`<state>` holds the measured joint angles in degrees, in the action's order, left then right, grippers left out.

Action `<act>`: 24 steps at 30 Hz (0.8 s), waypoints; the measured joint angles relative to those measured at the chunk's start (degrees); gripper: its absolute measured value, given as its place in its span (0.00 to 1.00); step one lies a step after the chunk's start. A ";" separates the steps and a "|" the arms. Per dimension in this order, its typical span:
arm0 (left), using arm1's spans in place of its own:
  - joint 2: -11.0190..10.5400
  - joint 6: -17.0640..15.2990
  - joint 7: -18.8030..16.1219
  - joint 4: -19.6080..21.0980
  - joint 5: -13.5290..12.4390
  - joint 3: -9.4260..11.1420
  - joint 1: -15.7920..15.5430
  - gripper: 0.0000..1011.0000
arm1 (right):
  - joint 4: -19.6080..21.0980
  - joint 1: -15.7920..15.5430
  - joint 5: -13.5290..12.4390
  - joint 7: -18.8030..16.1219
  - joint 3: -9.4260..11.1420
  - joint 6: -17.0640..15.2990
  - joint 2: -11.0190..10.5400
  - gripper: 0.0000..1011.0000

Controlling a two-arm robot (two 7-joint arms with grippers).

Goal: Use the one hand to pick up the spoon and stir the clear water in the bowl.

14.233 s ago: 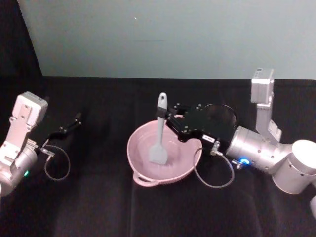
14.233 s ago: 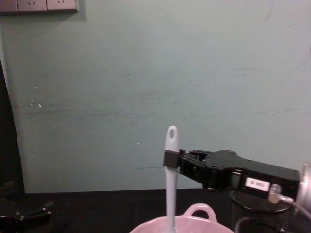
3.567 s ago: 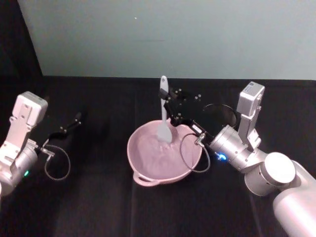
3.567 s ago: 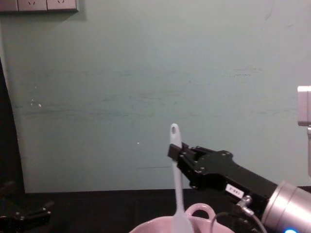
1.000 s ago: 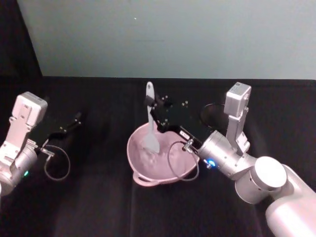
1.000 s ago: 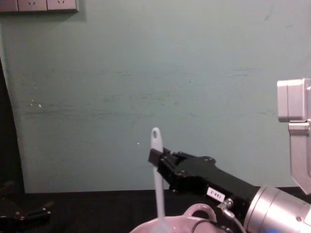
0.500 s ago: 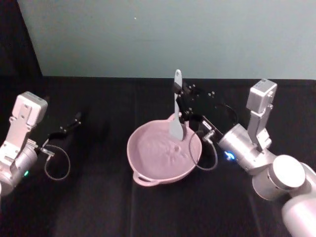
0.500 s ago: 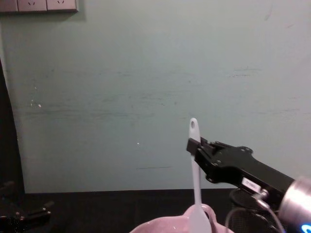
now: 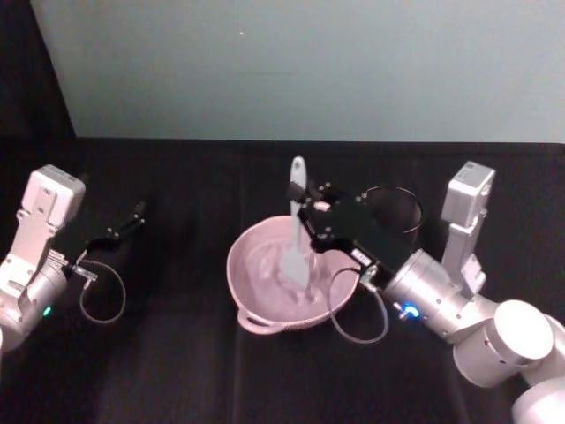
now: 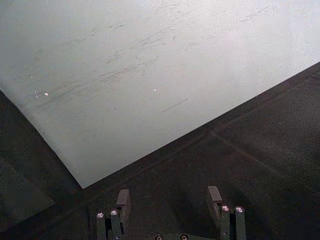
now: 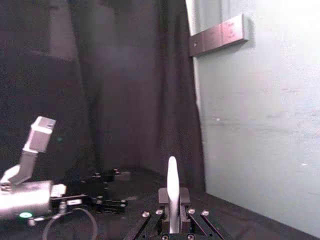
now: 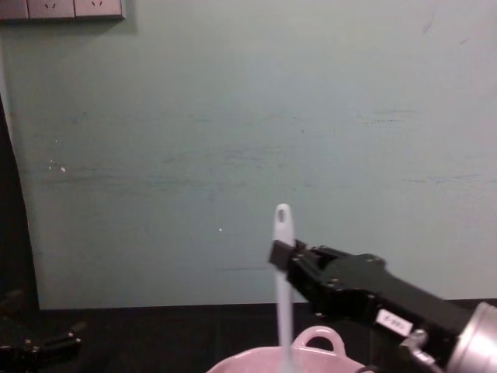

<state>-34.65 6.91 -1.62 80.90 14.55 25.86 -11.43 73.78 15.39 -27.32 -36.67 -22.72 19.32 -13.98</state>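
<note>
The pale pink bowl [image 9: 240, 269] sits mid-table, its water rippled. My right gripper [image 9: 304, 213] reaches over the bowl's far right rim and is shut on the handle of the white spoon [image 9: 295, 231], which stands nearly upright with its scoop down in the water at the bowl's middle. From the chest, the spoon [image 12: 283, 268] rises above the bowl's loop handle [image 12: 318, 336], held by the right gripper [image 12: 281, 255]. In the right wrist view the spoon's handle [image 11: 172, 190] sticks up between the fingers. My left gripper [image 9: 131, 218] is parked open at the far left [image 10: 169, 200].
A black wire-mesh cup [image 9: 395, 208] stands right behind the right gripper. A cable loop [image 9: 357, 316] hangs from the right wrist beside the bowl. The black cloth in front of the bowl is open room. A pale green wall [image 12: 233, 116] bounds the table's far side.
Over the last half second the right gripper has swung the spoon left and lower, from the bowl's far right rim to its middle. The left arm has not moved.
</note>
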 joint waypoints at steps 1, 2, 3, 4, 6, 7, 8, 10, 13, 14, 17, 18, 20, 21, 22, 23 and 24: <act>0.00 0.00 0.00 0.00 0.00 0.00 0.00 1.00 | -0.21 0.18 -0.19 -0.19 -0.56 -0.12 0.47 0.11; 0.00 0.00 0.00 0.00 0.00 0.00 0.00 1.00 | -0.51 0.39 -0.20 -0.21 -0.80 -0.10 0.74 0.11; 0.00 0.00 0.00 0.00 0.00 0.00 0.00 1.00 | -0.51 0.39 -0.20 -0.21 -0.80 -0.10 0.74 0.11; 0.00 0.00 0.00 0.00 0.00 0.00 0.00 1.00 | -1.48 0.93 -0.17 -0.19 -1.25 0.11 1.31 0.11; 0.00 0.00 0.00 0.00 0.00 0.00 0.00 1.00 | -3.44 2.06 0.20 0.12 -1.66 0.94 2.34 0.11; 0.00 0.00 0.00 0.00 0.00 0.00 0.00 1.00 | -4.09 2.38 0.36 0.22 -1.72 1.28 2.58 0.11; 0.00 0.00 0.00 0.00 0.00 0.00 0.00 1.00 | -4.85 2.78 0.62 0.47 -1.78 1.75 2.91 0.11; 0.00 0.00 0.00 0.00 -0.01 0.00 0.00 1.00 | -7.41 4.19 1.53 1.29 -1.77 3.39 3.93 0.11; 0.00 0.00 0.00 0.00 0.00 0.00 0.00 1.00 | -10.83 5.97 2.94 2.53 -1.39 5.77 5.18 0.11; 0.00 0.00 0.00 0.00 0.00 0.00 0.00 1.00 | -11.45 6.27 3.25 2.83 -1.25 6.26 5.36 0.11; 0.00 0.00 0.00 0.00 0.00 0.00 0.00 1.00 | -14.13 7.62 4.79 4.21 -0.41 8.54 6.13 0.11; 0.00 0.00 0.00 0.00 -0.01 0.00 0.00 1.00 | -14.93 8.01 5.47 4.82 0.03 9.47 6.29 0.11; 0.00 0.00 0.00 0.00 -0.01 0.00 0.00 1.00 | -15.30 8.20 5.88 5.25 0.56 10.08 6.31 0.11; 0.00 0.00 0.00 0.00 -0.01 0.00 0.00 1.00 | -15.30 8.23 5.97 5.41 0.85 10.26 6.28 0.11; 0.00 0.00 0.00 0.00 0.00 0.00 0.00 1.00 | -15.16 8.21 5.96 5.51 1.35 10.32 6.15 0.11; 0.00 0.00 0.00 0.00 0.00 0.00 0.00 1.00 | -14.87 8.13 5.89 5.53 1.66 10.28 6.03 0.11; 0.00 0.00 0.00 0.00 -0.01 0.00 0.00 1.00 | -13.50 7.65 5.36 5.48 2.31 9.38 5.62 0.11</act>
<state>-34.65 6.91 -1.62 80.90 14.55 25.86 -11.43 60.28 23.03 -21.97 -31.19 -20.42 28.71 -8.36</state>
